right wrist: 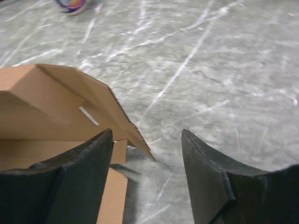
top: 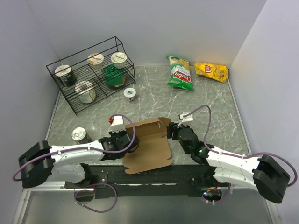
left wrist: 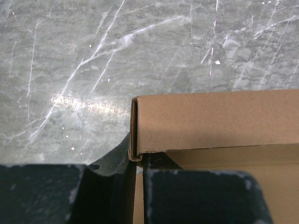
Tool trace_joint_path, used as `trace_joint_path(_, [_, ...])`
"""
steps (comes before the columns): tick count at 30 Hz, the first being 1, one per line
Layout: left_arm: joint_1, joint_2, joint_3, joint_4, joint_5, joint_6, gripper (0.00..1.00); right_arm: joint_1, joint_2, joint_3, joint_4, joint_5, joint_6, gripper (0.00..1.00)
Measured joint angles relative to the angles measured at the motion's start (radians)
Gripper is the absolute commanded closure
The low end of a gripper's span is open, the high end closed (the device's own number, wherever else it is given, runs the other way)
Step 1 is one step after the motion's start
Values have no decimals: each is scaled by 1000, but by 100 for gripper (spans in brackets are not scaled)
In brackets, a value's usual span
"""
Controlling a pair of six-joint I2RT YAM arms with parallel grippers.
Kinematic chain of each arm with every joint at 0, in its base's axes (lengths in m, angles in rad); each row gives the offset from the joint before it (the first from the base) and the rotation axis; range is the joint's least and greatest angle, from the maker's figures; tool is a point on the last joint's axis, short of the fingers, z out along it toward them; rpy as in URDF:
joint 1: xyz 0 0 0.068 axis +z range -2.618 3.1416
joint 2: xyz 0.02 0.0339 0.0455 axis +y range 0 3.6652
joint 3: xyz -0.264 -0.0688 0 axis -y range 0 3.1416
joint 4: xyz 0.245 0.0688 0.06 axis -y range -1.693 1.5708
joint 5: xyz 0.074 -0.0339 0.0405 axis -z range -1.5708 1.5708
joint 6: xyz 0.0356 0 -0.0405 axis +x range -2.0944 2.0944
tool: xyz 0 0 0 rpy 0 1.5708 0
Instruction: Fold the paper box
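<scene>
Top external view: grey marble surface (top: 205, 116), wire rack (top: 88, 77) far left. Paper box (top: 149, 142) lies near-centre, between both arms. It is a mostly flat panel with its far wall stood up, and that wall's long axis runs left-right from one tool to the other. Chip bags (top: 181, 74) sit far right, well apart from the box. Left tool (top: 128, 142) is at the box's left end, pressed together on the folded wall edge; left wrist view shows cardboard in the narrow slot between its fingers (left wrist: 201, 196). Right tool (top: 173, 131) is at the far-right corner, spread, gripping nothing. In the right wrist view the angled end flap (right wrist: 93, 100) reaches into the gap. Judgement: the right arm is nearer that flap and would likely push it leftward, inward.
</scene>
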Motion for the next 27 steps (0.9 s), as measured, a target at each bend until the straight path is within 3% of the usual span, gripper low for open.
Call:
trace_joint_path(12, [-2,1,2,-4,0,0,99,-113,-8,-5,64,-267,-108,47])
trace_joint_path(17, [-4,2,6,-13,0,0,99,-128,36,-5,74,-323,-127,68])
trace_joint_path(19, [-4,2,6,-14,0,0,99,-129,42,-5,74,-335,-132,87])
trace_joint_path(27, [-15,40,33,-36,-18,0,99,-111,48,-5,74,-355,-128,100])
